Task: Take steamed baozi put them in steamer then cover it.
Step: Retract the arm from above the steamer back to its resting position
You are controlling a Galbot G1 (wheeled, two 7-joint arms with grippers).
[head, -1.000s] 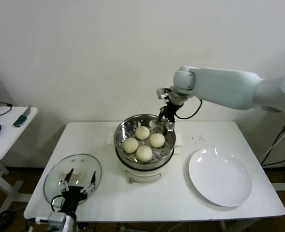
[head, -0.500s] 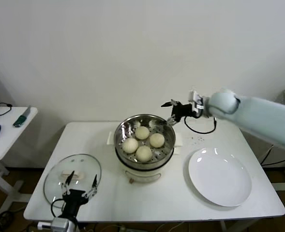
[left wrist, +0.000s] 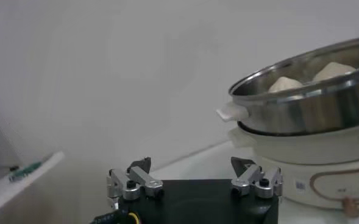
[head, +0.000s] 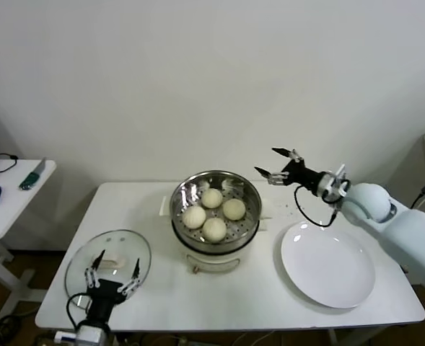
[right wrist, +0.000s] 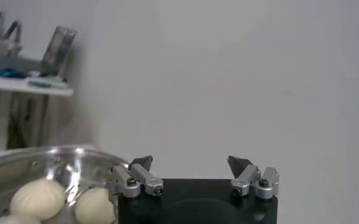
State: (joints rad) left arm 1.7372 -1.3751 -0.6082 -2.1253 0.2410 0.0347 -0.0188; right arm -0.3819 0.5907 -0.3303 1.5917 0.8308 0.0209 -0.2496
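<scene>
White worktop (head: 169, 303) stood against a plain white wall. Steamer (head: 216, 209) sat upright mid-worktop, open top facing up, four steamed baozi (head: 213, 212) inside. Cover (head: 108, 260) lay flat near my left, handle (head: 105, 264) running side to side. White plate (head: 328, 264) lay on my right. My right fingers (head: 282, 168) were spread, empty, beside the steamer rim. My left fingers (head: 112, 275) were spread over the cover, holding nothing.

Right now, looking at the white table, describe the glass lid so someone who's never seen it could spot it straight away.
On the white table, look left of the steel steamer that holds the four baozi, toward the near left corner. The cover lies flat there, just beyond the open left pincer. Unlike the solid white plate on the right, it is see-through, with a metal rim and a white handle.
</scene>
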